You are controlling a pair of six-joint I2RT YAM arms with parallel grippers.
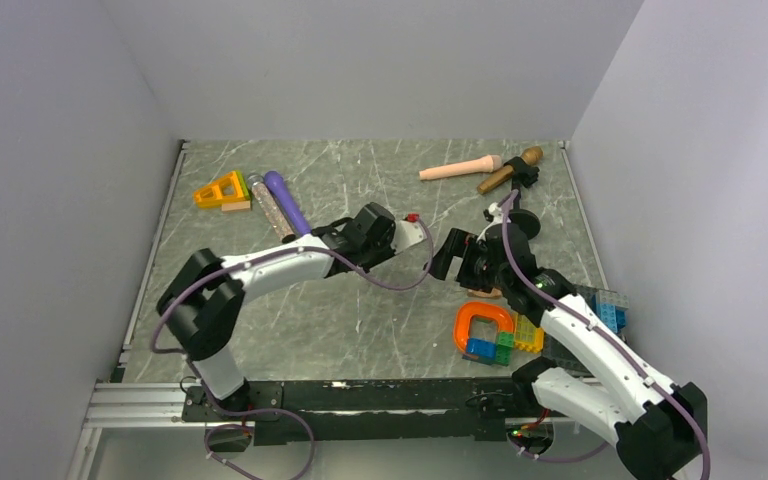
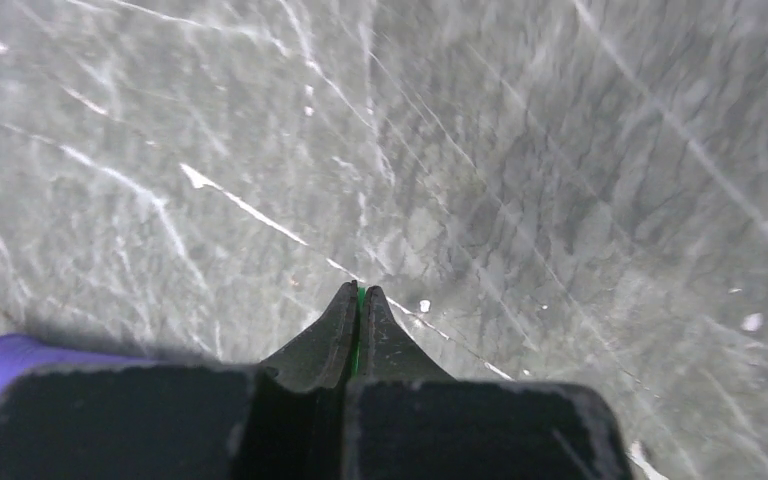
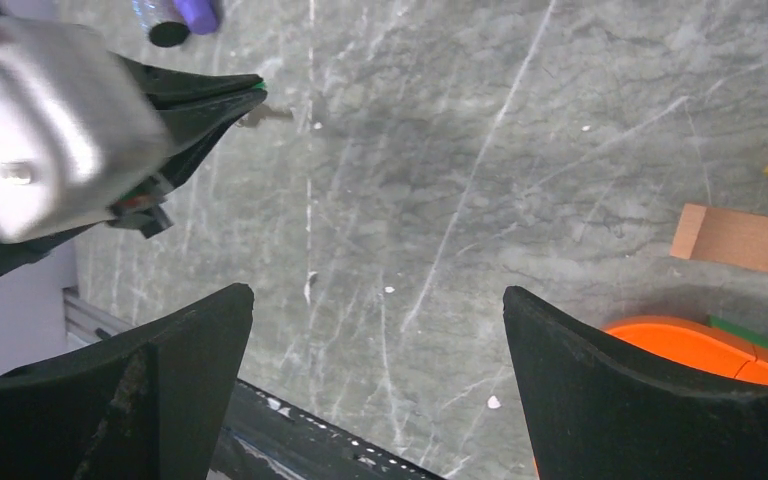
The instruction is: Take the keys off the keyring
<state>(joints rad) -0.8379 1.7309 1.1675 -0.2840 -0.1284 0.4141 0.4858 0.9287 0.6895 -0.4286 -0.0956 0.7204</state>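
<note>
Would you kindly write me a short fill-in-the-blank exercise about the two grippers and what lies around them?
1. The left gripper is ___ on the green key.
2. The right gripper holds nothing, and its jaws stand wide ___.
3. In the top view, the orange horseshoe toy lies beside the ___ arm.
Missing words: shut; open; right.
</note>
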